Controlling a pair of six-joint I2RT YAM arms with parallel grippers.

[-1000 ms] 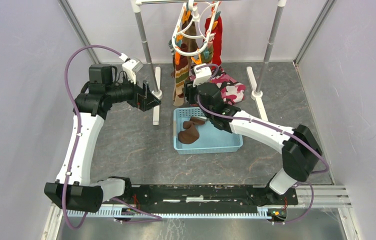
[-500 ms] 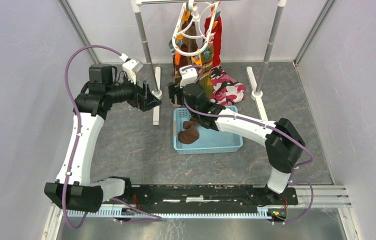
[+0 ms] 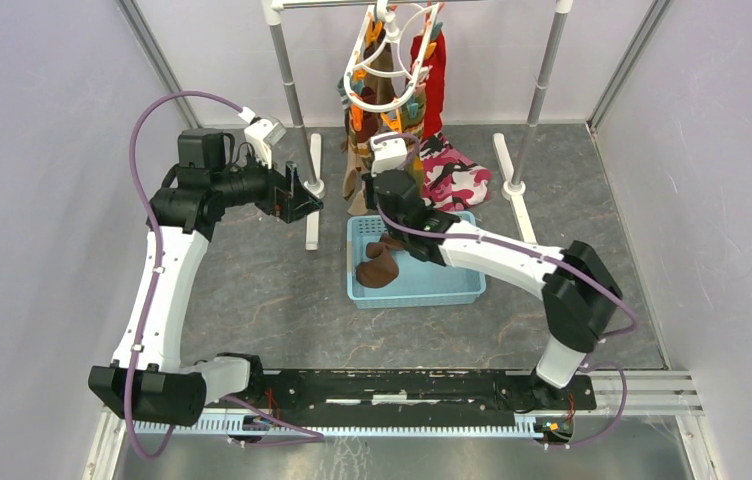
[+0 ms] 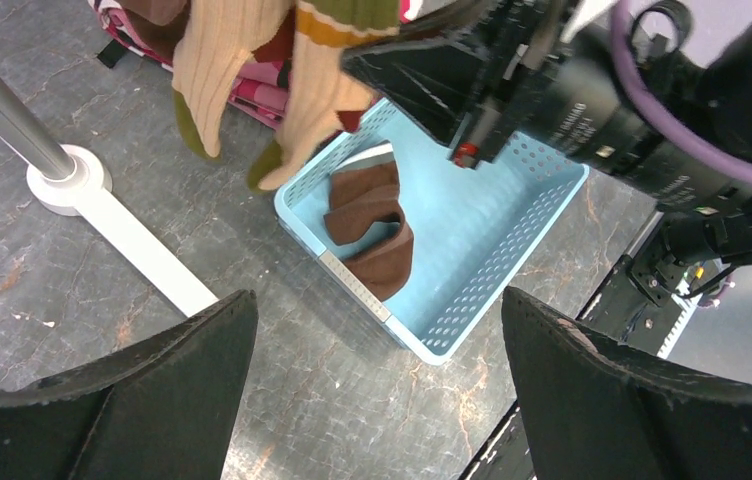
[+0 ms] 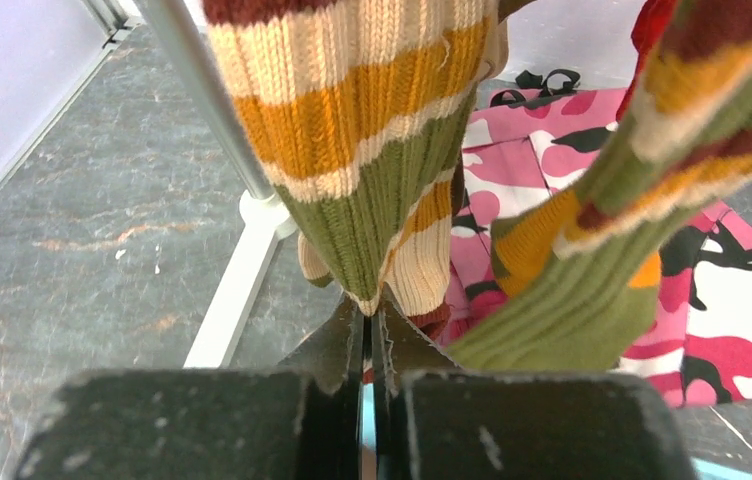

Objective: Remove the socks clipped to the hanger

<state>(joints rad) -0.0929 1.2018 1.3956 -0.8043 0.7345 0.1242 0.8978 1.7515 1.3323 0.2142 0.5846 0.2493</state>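
under the arms lies a grey, marbled tabletop [image 3: 272,290], boxed in by plain pale walls [image 3: 42,150]. at the far edge a metal stand [image 3: 287,70] with white feet carries the white hanger [image 3: 377,60], and the socks [image 3: 433,70] hang from its orange and teal clips. a pink camo cloth [image 3: 457,180] lies on the tabletop below them. near the middle sits a light blue basket [image 3: 452,292] with a brown sock [image 3: 377,270] in it. in the left wrist view, no print can be read on the right arm [image 4: 592,110]. the left jaws stand wide apart and hold nothing. they hang above the tabletop just left of the basket, beside a stand foot. the right jaws are all but closed, with only a slit between them. they pinch the green band of a striped sock [image 5: 372,150] that hangs from the hanger just beyond the basket's far left corner.
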